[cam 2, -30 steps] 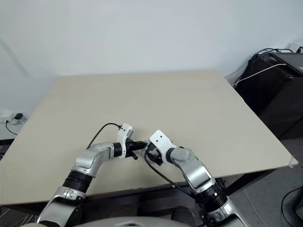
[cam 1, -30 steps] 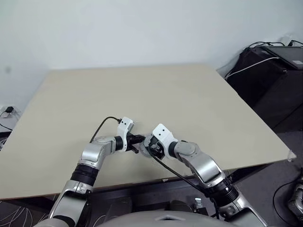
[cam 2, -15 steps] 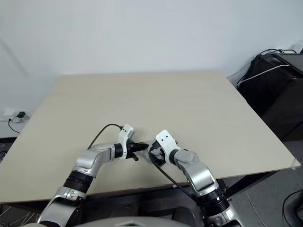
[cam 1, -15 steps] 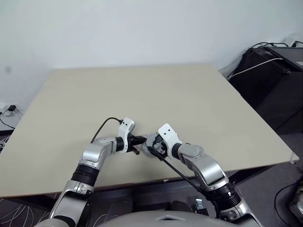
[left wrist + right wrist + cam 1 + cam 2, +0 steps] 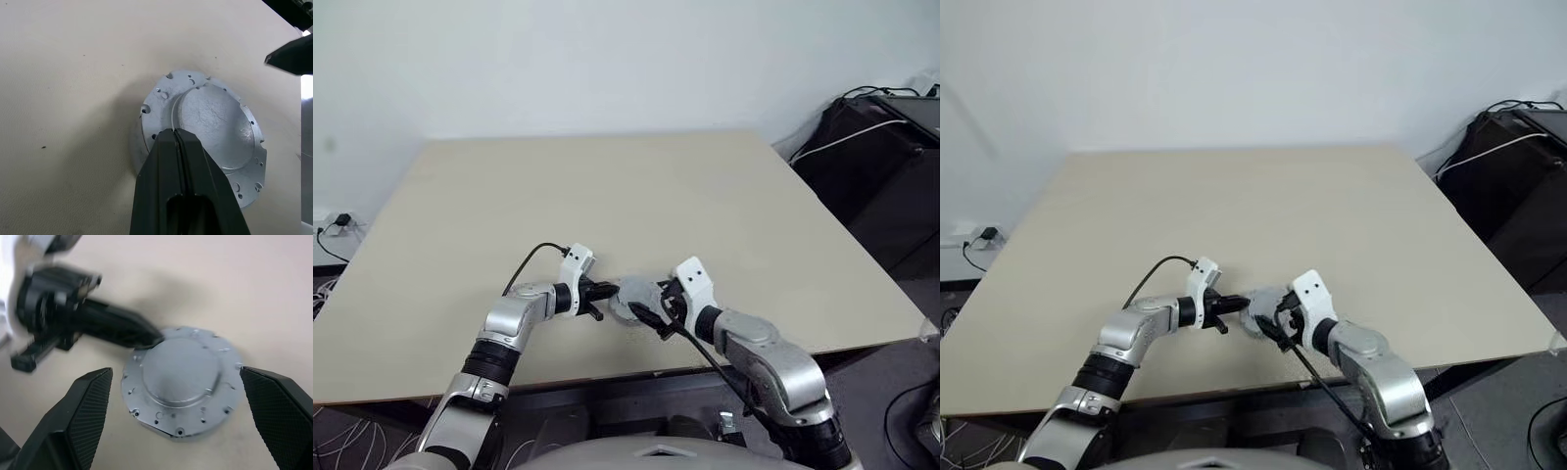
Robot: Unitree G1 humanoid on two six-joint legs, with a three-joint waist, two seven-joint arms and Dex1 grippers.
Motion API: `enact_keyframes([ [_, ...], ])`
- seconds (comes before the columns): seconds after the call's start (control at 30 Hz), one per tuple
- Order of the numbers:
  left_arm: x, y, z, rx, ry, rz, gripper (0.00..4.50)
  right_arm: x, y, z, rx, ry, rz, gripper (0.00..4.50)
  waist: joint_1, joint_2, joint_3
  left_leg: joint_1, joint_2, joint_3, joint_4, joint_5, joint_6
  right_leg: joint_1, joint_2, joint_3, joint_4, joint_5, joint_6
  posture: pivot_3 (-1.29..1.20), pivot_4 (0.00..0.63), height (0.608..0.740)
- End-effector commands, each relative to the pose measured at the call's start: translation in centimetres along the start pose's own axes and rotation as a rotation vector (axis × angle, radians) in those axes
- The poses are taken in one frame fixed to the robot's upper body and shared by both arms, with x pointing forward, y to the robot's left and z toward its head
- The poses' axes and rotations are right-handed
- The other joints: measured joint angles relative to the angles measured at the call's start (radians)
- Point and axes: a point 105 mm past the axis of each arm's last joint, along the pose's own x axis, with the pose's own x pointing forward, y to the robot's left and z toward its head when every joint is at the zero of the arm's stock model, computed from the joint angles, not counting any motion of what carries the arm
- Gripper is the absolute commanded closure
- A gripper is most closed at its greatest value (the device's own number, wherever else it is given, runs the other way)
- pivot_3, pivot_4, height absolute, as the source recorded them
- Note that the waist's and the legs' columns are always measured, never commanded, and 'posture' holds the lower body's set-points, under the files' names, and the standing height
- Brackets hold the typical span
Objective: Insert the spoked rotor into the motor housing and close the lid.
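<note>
Near the front edge of the bench (image 5: 724,215) lies the lid (image 5: 182,380), grey hub face up. Left claw (image 5: 175,133), fingers pressed together, touches its rim; right claw (image 5: 181,396) hangs spread wide around it, gripping nothing.

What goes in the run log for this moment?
lid: grey face up on table | left end effector: shut, tips on lid | right end effector: open, off lid

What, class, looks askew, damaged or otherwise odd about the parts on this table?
Nothing stands out. The lid lies flat on the table, grey face with raised hub upward, unbroken. The left claw, shut, rests its tips on the lid's edge; the right claw hangs open, astride it, touching nothing.
</note>
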Motion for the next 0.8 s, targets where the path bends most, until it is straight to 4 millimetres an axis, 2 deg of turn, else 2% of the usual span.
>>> enact_keyframes([
  [0.03, 0.7, -1.0, -0.9, 0.001, 0.045, -0.044, 4.5, -0.2, -2.3, -0.6, 0.185, -0.018, -0.141, 0.03, 0.0, 0.0, 0.0, 0.0, 0.0, 0.0, 0.0, 0.0, 0.0, 0.0, 0.0, 0.0, 0.0, 0.0, 0.0, 0.0, 0.0, 0.74],
  [0.13, 0.7, -0.9, -0.9, 0.002, 0.047, -0.042, 4.5, 0.1, -3.4, -2.0, 0.345, -0.004, -0.223, 0.03, 0.0, 0.001, 0.001, 0.0, 0.0, 0.0, 0.0, 0.0, 0.0, 0.0, 0.0, 0.0, 0.0, 0.0, 0.001, 0.0, 0.0, 0.74],
  [0.37, 0.7, -0.8, -0.9, 0.004, 0.048, -0.036, 4.5, 0.9, -2.8, -2.3, 0.565, -0.016, -0.157, 0.03, 0.0, 0.006, 0.003, 0.0, 0.0, 0.0, 0.0, 0.0, 0.0, 0.0, 0.001, 0.0, 0.0, 0.001, 0.001, 0.0, 0.0, 0.74],
  [0.8, 0.5, -0.7, -1.1, -0.006, 0.038, -0.024, 4.5, 2.2, 0.2, -1.8, 0.816, 0.009, 0.067, 0.03, -0.002, 0.009, 0.004, 0.0, 0.0, 0.0, -0.001, 0.0, 0.0, 0.0, 0.0, 0.001, 0.0, 0.001, 0.001, 0.0, 0.0, 0.74],
])
